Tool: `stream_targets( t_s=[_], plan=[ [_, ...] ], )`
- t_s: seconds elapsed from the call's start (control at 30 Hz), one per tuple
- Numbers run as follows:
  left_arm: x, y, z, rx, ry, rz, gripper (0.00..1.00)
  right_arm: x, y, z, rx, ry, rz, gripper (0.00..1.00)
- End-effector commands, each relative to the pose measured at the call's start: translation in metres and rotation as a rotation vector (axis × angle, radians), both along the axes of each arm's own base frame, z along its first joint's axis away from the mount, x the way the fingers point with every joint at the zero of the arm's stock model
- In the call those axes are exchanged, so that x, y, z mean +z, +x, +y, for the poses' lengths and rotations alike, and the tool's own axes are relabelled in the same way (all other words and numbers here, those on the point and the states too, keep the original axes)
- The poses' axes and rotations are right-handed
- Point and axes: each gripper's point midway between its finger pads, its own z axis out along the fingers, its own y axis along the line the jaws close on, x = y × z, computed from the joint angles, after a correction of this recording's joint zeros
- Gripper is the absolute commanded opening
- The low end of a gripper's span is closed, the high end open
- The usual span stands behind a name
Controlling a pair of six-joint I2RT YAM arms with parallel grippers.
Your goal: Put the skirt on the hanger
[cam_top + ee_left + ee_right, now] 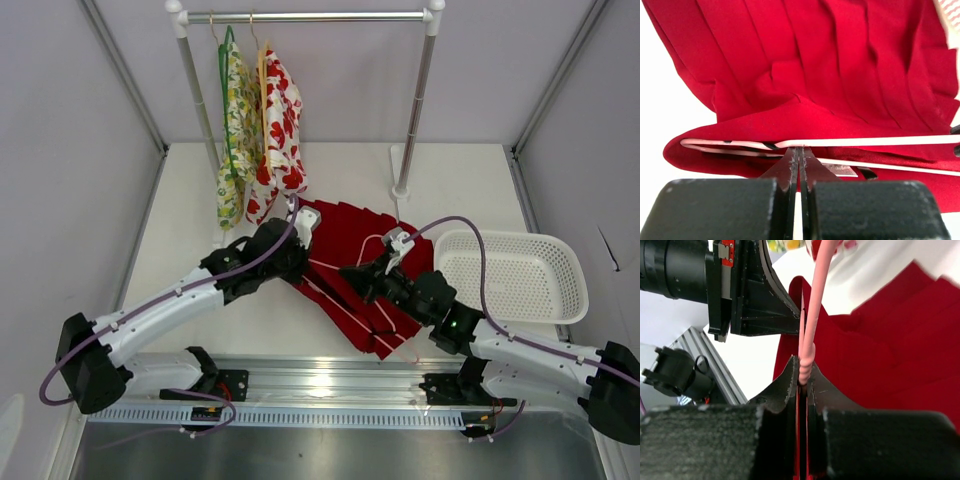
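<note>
Grey panels walled in a white table [200, 190], with a garment rail [300, 16] at 12 o'clock and a white basket [510, 275] at 3 o'clock. The skirt [345, 230] hung by its waist edge over the middle of the table, its pleats fanned toward 1 o'clock. The hanger [816, 305] was held in the air, one rounded shoulder sitting on a folded lip of red cloth at the skirt's 10 o'clock edge.

The left end effector [798, 150] was clenched there, its tips meeting right at the pale wire. Whether it pinched wire, cloth or both could not be made out. The right end effector [802, 375] was closed on the hanger's twisted neck, just below the hook.

The skirt looked light and limp — it would sag and fold wherever it was not supported, and the pleats would spill open. The firmer edge folded under the wire seemed the best place to grip it, since the loose pleats would only bunch up. The hanger looked thin, springy and smooth, so cloth might slide off a tilted arm. The twisted neck was probably its stiffest point — a sensible hold for keeping it level.
</note>
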Motion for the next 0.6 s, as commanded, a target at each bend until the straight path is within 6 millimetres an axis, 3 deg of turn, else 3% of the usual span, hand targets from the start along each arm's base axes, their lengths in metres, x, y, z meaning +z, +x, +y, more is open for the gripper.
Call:
stream_targets(
  t_s=[0.0, 0.07, 0.3, 0.43, 0.57],
  plan=[
    [0.023, -0.003, -0.036, -0.024, -0.173, -0.032, 0.0, 0.033, -0.023, 0.013, 0.115, 0.162, -0.031, 0.0],
    [0.023, -0.002, -0.029, 0.011, -0.176, -0.045, 0.0, 0.034, -0.025, 0.011, 0.116, 0.17, -0.031, 0.0],
    [0.061, -0.001, -0.009, 0.057, -0.195, -0.137, 0.0, 0.064, -0.043, 0.0, 0.174, 0.211, -0.068, 0.0],
    [0.092, 0.002, -0.003, 0.091, -0.234, -0.183, 0.0, 0.084, -0.053, -0.004, 0.212, 0.257, -0.087, 0.0],
    [0.127, 0.007, 0.018, 0.205, -0.289, -0.249, 0.0, 0.097, -0.059, -0.008, 0.228, 0.268, -0.103, 0.0]
  ],
)
